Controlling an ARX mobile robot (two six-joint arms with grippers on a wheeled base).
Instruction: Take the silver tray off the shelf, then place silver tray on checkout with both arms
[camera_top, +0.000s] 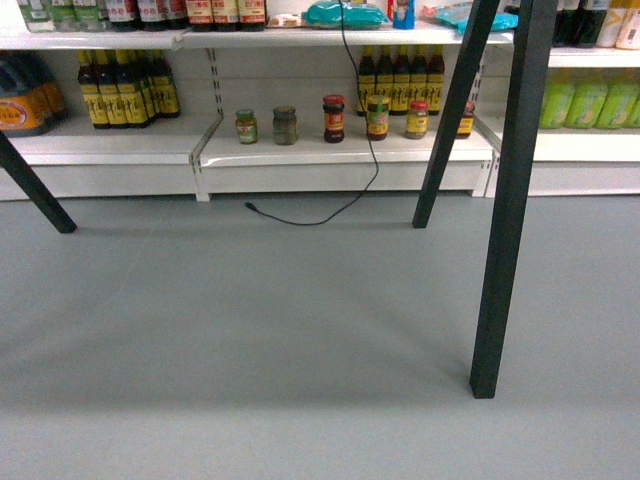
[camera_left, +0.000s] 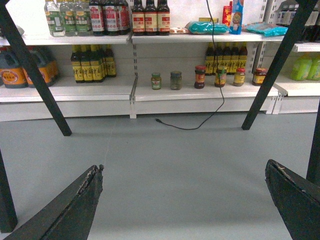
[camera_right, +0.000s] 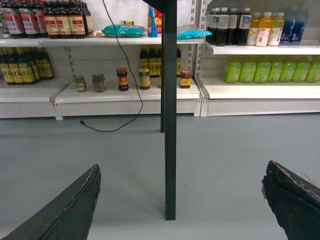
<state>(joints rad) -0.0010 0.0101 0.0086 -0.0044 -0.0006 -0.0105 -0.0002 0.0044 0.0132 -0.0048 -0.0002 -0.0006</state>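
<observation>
The silver tray is out of view in every frame, and so is the checkout. The white shelf (camera_top: 340, 152) runs along the far wall, carrying jars and bottles; it also shows in the left wrist view (camera_left: 200, 93) and the right wrist view (camera_right: 125, 95). My left gripper (camera_left: 185, 166) is open, its black fingers (camera_left: 75, 210) spread wide over bare grey floor with nothing between them. My right gripper (camera_right: 183, 166) is open too, its fingers (camera_right: 292, 200) wide apart and holding nothing. Neither gripper appears in the head view.
Black slanted legs (camera_top: 508, 200) (camera_top: 452, 120) stand on the grey floor (camera_top: 250, 320), another at the left (camera_top: 35, 190); one upright leg (camera_right: 170, 125) stands just ahead of my right gripper. A black cable (camera_top: 372, 150) hangs down onto the floor. Jars (camera_top: 333, 118) and dark bottles (camera_top: 120, 90) fill the shelves.
</observation>
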